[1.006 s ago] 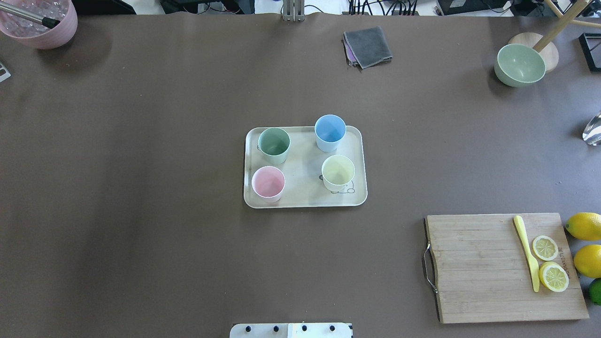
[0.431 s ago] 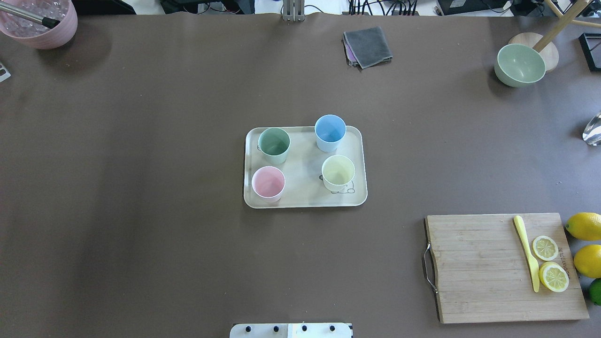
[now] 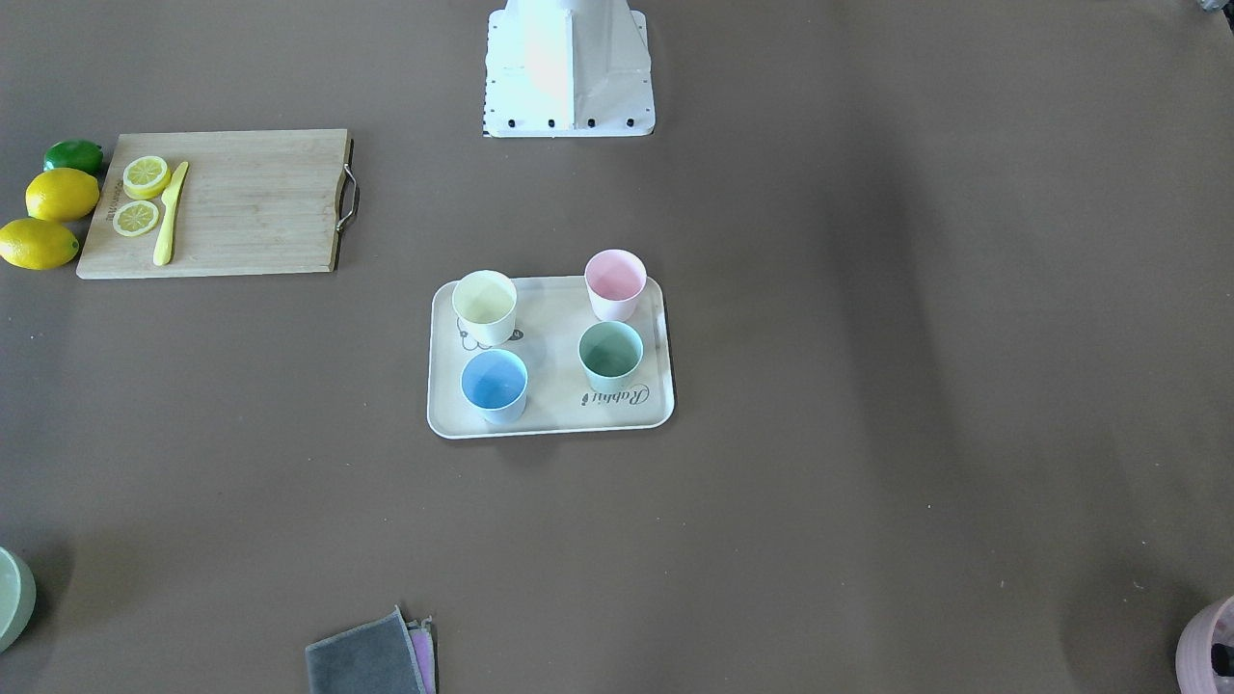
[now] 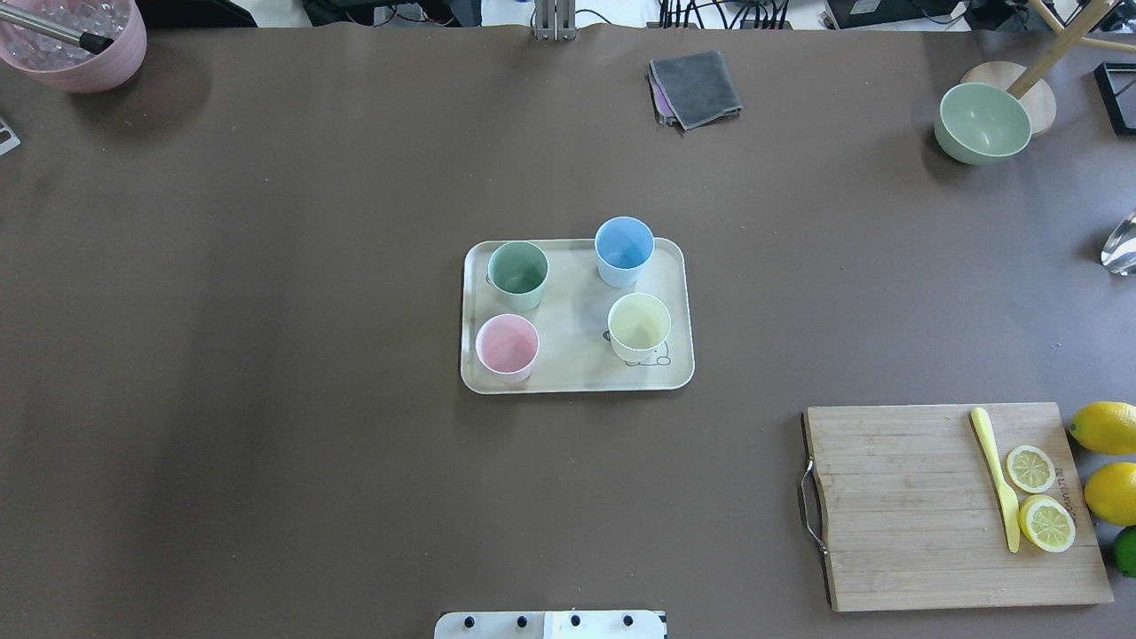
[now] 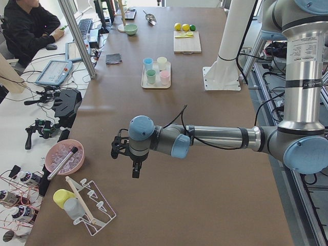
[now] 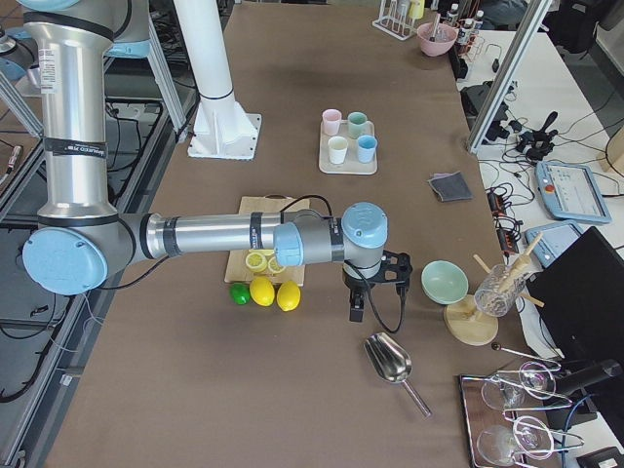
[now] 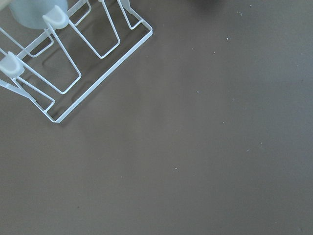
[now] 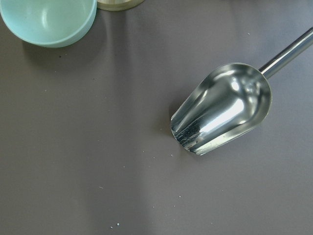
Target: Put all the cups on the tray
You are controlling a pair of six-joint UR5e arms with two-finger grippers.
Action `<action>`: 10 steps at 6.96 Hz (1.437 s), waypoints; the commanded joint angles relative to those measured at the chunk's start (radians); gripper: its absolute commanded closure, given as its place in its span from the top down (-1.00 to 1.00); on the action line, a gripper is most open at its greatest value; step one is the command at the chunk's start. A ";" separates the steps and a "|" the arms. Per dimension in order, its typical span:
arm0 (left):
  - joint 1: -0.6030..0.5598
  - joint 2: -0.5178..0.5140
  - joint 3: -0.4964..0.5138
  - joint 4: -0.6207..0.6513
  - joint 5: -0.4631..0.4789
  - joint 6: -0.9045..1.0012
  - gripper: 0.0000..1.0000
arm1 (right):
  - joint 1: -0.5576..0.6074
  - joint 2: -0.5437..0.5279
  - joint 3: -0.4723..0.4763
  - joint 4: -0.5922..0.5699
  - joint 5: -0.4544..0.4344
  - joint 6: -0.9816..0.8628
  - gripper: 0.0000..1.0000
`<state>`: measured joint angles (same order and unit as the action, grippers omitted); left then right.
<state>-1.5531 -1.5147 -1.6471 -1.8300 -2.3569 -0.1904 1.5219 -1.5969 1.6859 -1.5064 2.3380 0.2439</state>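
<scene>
The cream tray point(image 4: 577, 377) lies mid-table, also in the front view point(image 3: 551, 424). All four cups stand upright on it: mint green point(image 4: 518, 273), light blue point(image 4: 624, 248), pale yellow point(image 4: 639, 326), pink point(image 4: 507, 346). Both grippers are far from the tray. My left gripper point(image 5: 134, 173) hovers over the table's left end near a wire rack. My right gripper point(image 6: 354, 312) hovers over the right end near a metal scoop. They show only in the side views, so I cannot tell whether they are open or shut.
A wooden cutting board point(image 4: 905, 506) with a yellow knife and lemon slices lies front right, lemons point(image 4: 1105, 426) beside it. A green bowl point(image 4: 983, 122), grey cloth point(image 4: 697, 87) and pink pot point(image 4: 75, 40) stand at the back. A steel scoop point(image 8: 222, 107) and wire rack point(image 7: 63, 63) lie below the wrists.
</scene>
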 commanded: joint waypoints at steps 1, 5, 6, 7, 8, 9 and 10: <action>0.001 -0.004 0.004 0.002 0.001 0.000 0.96 | 0.000 0.000 0.000 0.000 0.001 0.000 1.00; 0.002 -0.012 0.006 0.003 0.001 -0.001 0.96 | 0.000 -0.005 -0.002 0.000 0.003 0.000 1.00; 0.002 -0.012 0.007 0.003 0.002 -0.001 0.96 | 0.000 -0.006 -0.002 0.000 0.003 0.000 1.00; 0.002 -0.013 0.006 0.003 0.001 -0.001 0.96 | 0.001 -0.008 -0.002 0.000 0.003 0.000 1.00; 0.002 -0.012 0.004 0.003 0.001 -0.001 0.96 | 0.003 -0.008 0.008 0.000 0.003 0.000 1.00; 0.002 -0.012 0.006 0.003 0.002 0.000 0.96 | 0.003 -0.008 0.008 0.000 0.003 0.000 1.00; 0.002 -0.012 0.004 0.003 0.002 0.000 0.96 | 0.004 -0.008 0.015 0.000 -0.003 -0.002 1.00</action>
